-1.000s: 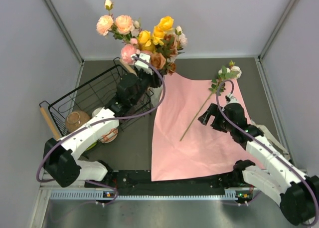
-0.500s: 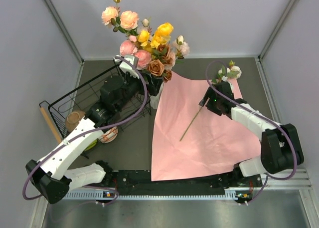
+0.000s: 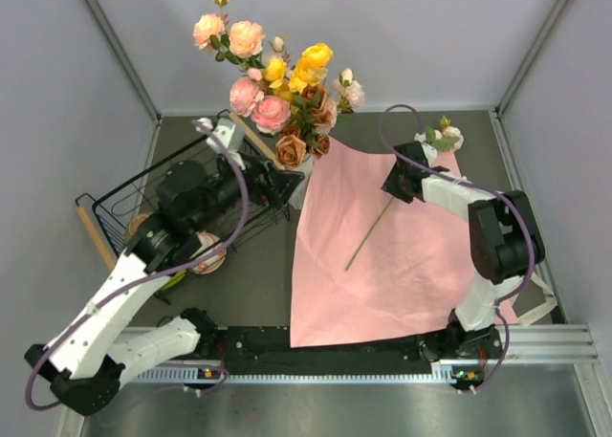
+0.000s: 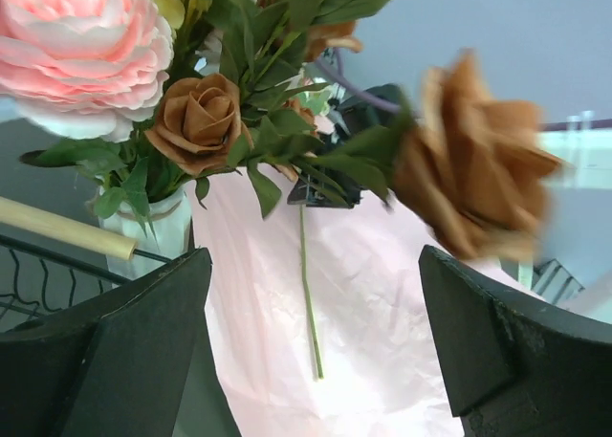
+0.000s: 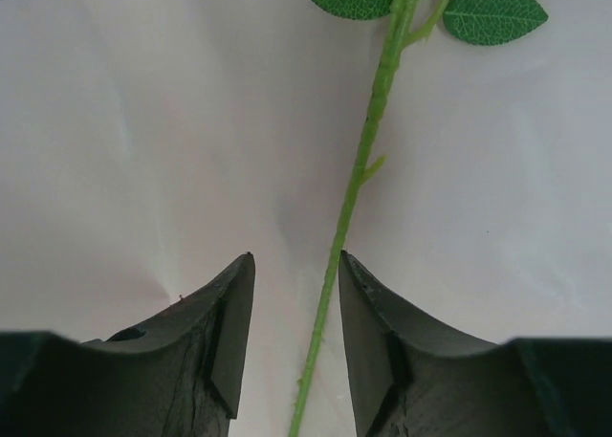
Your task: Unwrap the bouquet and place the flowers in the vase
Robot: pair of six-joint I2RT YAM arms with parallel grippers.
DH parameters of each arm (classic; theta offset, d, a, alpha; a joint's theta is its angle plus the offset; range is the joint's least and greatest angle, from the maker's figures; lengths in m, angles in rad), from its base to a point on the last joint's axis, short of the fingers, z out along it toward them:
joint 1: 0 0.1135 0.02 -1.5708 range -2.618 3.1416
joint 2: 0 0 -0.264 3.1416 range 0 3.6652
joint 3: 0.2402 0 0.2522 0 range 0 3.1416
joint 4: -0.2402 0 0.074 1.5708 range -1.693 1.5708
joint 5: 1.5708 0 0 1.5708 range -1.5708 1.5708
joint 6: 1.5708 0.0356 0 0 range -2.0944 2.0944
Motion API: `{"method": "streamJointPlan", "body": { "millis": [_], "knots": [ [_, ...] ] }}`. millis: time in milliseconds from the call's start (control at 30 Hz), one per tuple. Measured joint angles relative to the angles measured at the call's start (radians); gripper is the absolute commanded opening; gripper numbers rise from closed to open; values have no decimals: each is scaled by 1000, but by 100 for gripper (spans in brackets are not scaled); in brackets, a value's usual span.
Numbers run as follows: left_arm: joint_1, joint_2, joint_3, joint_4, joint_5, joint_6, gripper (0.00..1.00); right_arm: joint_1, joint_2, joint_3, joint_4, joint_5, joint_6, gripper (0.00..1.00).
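Observation:
The white vase (image 3: 301, 186) stands at the left edge of the unfolded pink paper (image 3: 382, 255) and holds the bunch of pink, yellow and brown flowers (image 3: 287, 74). My left gripper (image 3: 282, 186) hangs open just left of the vase, holding nothing. Its wrist view shows the vase (image 4: 158, 229), a brown rose (image 4: 196, 117) and its wide-apart fingers (image 4: 105, 351). One more flower (image 3: 442, 136) lies on the paper, its green stem (image 3: 373, 229) running down-left. My right gripper (image 5: 295, 257) straddles that stem (image 5: 359, 179). Its jaws are partly narrowed and the stem lies against the right finger (image 5: 382, 332).
A black wire basket (image 3: 143, 193) stands left of the vase, with a wooden rod (image 3: 96, 236) along its side. A round brown pot (image 3: 143, 229) and a patterned bowl (image 3: 206, 257) sit by my left arm. Grey walls close in the table on three sides.
My left gripper opened, let go of the bunch and drew back to the left. My right arm reached forward over the lone stem and its jaws narrowed around it.

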Motion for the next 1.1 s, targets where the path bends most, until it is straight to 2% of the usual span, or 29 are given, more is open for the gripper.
{"method": "streamJointPlan", "body": {
  "millis": [300, 333, 400, 433, 567, 600, 633, 867, 967, 1100],
  "knots": [
    [0, -246, 8, -118, 5, 0, 93, 0, 22, 2, -13, 100, 25, 41],
    [0, -256, 8, -123, 5, 0, 93, 0, 26, 2, -10, 105, 25, 39],
    [0, -259, 8, -135, 5, 0, 92, -1, 41, 3, -7, 106, 27, 27],
    [0, -257, 7, -144, 4, 0, 92, -1, 53, 7, -8, 107, 28, 16],
    [0, -239, 7, -179, 3, 4, 92, -4, 95, 23, -3, 113, 45, 13],
    [0, -238, 7, -183, 3, 4, 92, -5, 95, 26, 0, 115, 46, 10],
    [0, -238, 7, -189, 3, 4, 92, -6, 95, 29, -1, 119, 49, 0],
    [0, -233, 7, -205, 5, 3, 94, -9, 81, 25, -9, 156, 41, 0],
    [0, -229, 7, -203, 24, -3, 97, -9, -27, -35, -10, 176, 21, 0],
    [0, -202, -1, -163, 80, -33, 99, -11, -347, -191, 20, 146, -40, 0]
  ]
}}
